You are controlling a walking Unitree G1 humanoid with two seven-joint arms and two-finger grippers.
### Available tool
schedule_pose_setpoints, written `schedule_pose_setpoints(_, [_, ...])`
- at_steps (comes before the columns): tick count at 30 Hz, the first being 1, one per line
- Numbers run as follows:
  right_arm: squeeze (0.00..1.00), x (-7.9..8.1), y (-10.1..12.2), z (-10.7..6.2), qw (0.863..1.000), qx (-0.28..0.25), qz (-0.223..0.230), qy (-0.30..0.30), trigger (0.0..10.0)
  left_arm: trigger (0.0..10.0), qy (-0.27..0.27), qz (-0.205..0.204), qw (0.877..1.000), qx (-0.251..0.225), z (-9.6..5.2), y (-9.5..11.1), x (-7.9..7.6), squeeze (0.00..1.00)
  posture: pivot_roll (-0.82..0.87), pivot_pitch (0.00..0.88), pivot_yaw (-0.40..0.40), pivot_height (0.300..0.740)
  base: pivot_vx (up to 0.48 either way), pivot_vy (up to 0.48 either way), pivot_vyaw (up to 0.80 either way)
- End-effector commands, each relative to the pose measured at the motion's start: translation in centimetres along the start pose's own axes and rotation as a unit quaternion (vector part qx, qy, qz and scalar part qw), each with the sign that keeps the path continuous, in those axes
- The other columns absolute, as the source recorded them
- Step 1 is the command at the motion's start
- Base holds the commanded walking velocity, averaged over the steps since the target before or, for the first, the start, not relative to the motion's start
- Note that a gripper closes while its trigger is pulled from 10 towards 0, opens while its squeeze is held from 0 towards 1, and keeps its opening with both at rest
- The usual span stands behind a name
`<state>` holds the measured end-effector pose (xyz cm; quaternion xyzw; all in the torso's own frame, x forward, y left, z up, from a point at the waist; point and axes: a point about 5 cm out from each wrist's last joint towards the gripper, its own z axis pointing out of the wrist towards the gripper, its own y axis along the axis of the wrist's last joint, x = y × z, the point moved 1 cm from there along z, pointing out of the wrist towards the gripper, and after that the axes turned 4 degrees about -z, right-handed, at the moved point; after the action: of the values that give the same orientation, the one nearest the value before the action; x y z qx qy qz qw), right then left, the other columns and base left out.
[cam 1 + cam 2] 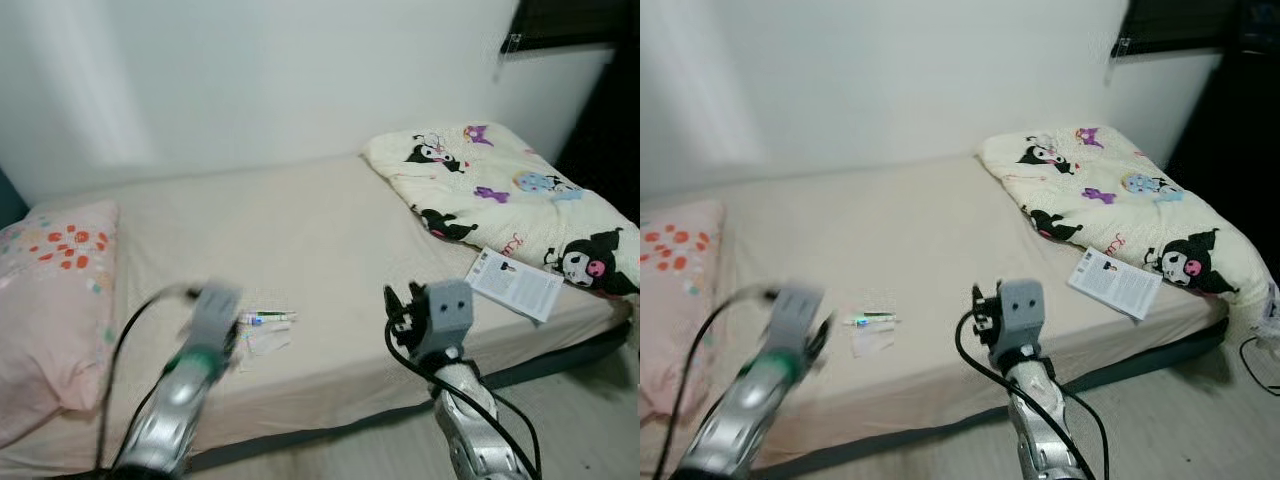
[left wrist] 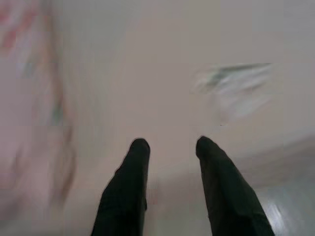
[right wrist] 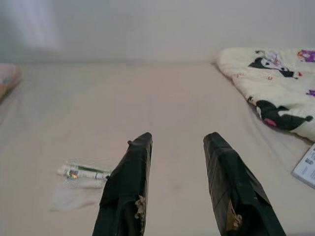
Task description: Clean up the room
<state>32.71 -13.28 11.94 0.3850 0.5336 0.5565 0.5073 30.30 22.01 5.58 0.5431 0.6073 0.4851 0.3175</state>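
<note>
Right wrist view: clear plastic packet [image 3: 81, 173] holding green-marked pens, lying flat.

Evenly, softly lit; pale glow on wall [image 1: 90, 90] upper left; left arm [image 1: 190, 380] motion-smeared; left wrist view heavily blurred.

A bed [image 1: 300, 230] holds a pink pillow [image 1: 50, 300] at left, a cartoon quilt [image 1: 500, 190] far right, a booklet [image 1: 515, 283] near it, and a packet [image 1: 265, 330] near centre.
</note>
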Motion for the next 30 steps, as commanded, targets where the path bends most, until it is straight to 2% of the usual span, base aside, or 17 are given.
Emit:
schedule_pose_setpoints(1, [0.0, 0.9, -0.2, 0.2, 1.0, 0.005, 0.0, 0.024, 10.0, 10.0, 0.034, -0.038, 0.999, -0.006, -0.4, 0.0, 1.9, 0.0, -0.09, 0.033, 0.015, 0.733, 0.0, 0.0, 0.0])
schedule_pose_setpoints(2, [0.0, 1.2, -0.2, 0.5, 0.999, 0.005, -0.004, 0.038, 10.0, 10.0, 0.043, -0.052, 0.998, -0.017, -1.1, -0.1, 2.7, 0.0, -0.07, 0.042, -0.002, 0.733, 0.0, 0.0, 0.0])
schedule_pose_setpoints(5, [0.0, 1.5, -0.2, 0.8, 0.999, 0.005, -0.007, 0.054, 10.0, 10.0, 0.043, -0.058, 0.997, -0.034, -1.8, 0.1, 2.9, 0.0, -0.06, 0.052, -0.013, 0.733, 0.0, 0.0, 0.0])
schedule_pose_setpoints(11, [0.0, 1.9, -0.2, 1.1, 0.998, 0.003, -0.004, 0.068, 10.0, 10.0, 0.032, -0.043, 0.995, -0.082, -2.7, 1.4, 2.1, 0.0, -0.05, 0.061, -0.04, 0.733, 0.0, 0.0, 0.0])
schedule_pose_setpoints(15, [0.0, 2.2, -1.0, 0.8, 0.997, 0.011, 0.002, 0.077, 10.0, 10.0, -0.014, -0.042, 0.986, -0.158, -3.1, 4.7, -0.5, 0.0, -0.04, 0.055, -0.018, 0.733, 0.0, 0.0, 0.0])
schedule_pose_setpoints(18, [0.0, 2.2, -1.2, 0.8, 0.997, 0.012, 0.007, 0.076, 10.0, 10.0, -0.023, -0.038, 0.984, -0.174, -3.2, 5.5, -0.9, 0.0, -0.04, 0.055, -0.018, 0.733, 0.0, 0.0, 0.0])
schedule_pose_setpoints(19, [0.0, 2.3, -1.5, 0.6, 0.997, 0.017, 0.027, 0.074, 10.0, 10.0, -0.044, -0.02, 0.976, -0.212, -3.2, 7.8, -1.8, 0.0, -0.03, 0.053, -0.009, 0.733, 0.0, 0.0, 0.0])
schedule_pose_setpoints(23, [0.0, 2.4, -1.8, 0.4, 0.996, 0.019, 0.036, 0.076, 10.0, 10.0, -0.055, -0.002, 0.969, -0.239, -3.3, 9.5, -2.1, 0.0, -0.03, 0.06, -0.016, 0.733, 0.0, 0.0, 0.0])
schedule_pose_setpoints(30, [0.0, 2.5, -1.7, 0.7, 0.997, 0.013, 0.032, 0.064, 10.0, 10.0, -0.058, 0.0, 0.974, -0.219, -3.2, 7.9, -2.3, 0.0, -0.03, 0.051, -0.018, 0.733, 0.0, 0.0, 0.0])
